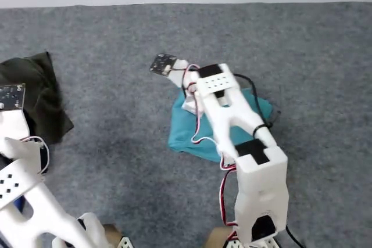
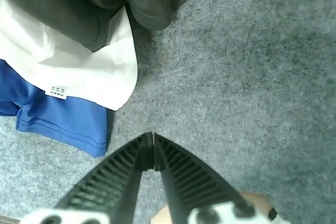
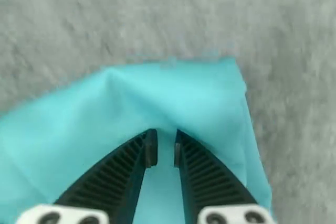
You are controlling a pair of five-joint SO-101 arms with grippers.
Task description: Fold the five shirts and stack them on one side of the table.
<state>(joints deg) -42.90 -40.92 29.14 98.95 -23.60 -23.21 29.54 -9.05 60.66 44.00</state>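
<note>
A teal shirt lies folded on the grey mat near the middle, partly under my right arm. My right gripper is down on it, its jaws a narrow gap apart with teal cloth between the tips and creases running into them. At the far left sits a stack of shirts with a dark green one on top. The left wrist view shows that dark shirt over a white shirt and a blue shirt. My left gripper is shut and empty just beside the stack, above bare mat.
Grey mat covers the table, with free room at the back and right. The right arm's body and its wires stretch from the front edge over the teal shirt.
</note>
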